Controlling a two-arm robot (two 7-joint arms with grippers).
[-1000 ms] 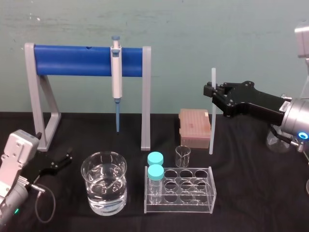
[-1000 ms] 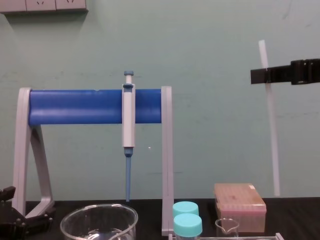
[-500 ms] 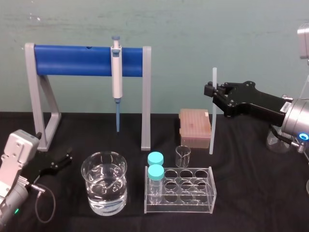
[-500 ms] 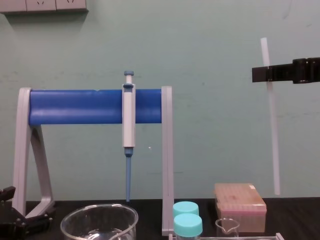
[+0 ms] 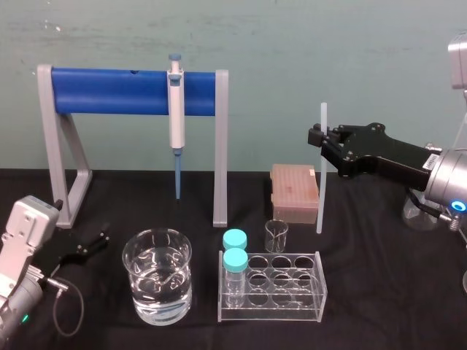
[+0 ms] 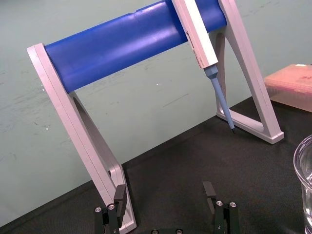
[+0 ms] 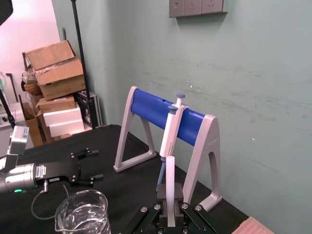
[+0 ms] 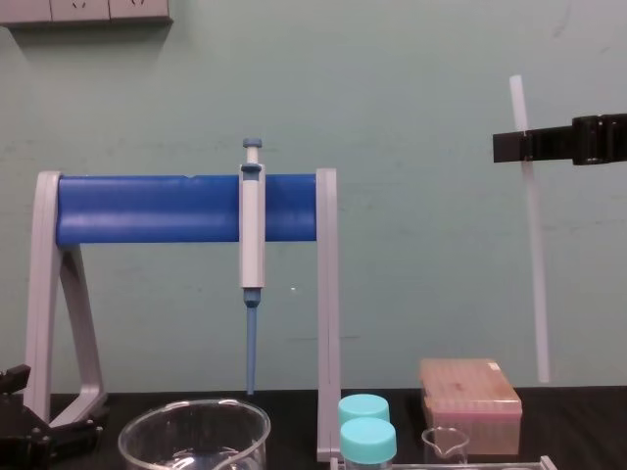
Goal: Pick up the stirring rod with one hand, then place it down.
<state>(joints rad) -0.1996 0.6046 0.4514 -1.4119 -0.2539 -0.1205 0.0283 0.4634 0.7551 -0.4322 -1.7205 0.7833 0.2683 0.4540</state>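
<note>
Firmly closed, the right gripper [image 5: 316,137] pinches the stirring rod [image 5: 320,182] near its upper end. The rod hangs almost upright in the air, with its lower end near the pink tip box [image 5: 292,191]. It looks thin, light, smooth and probably brittle, so a gentle hold nearer mid-length would likely curb swinging. The left gripper [image 5: 86,245] is parked above the table [image 5: 379,292], jaws apart. Since a second ago the rod has barely moved.

Right claw [image 5: 319,138] clamped — left claw [image 5: 90,245] spread
</note>
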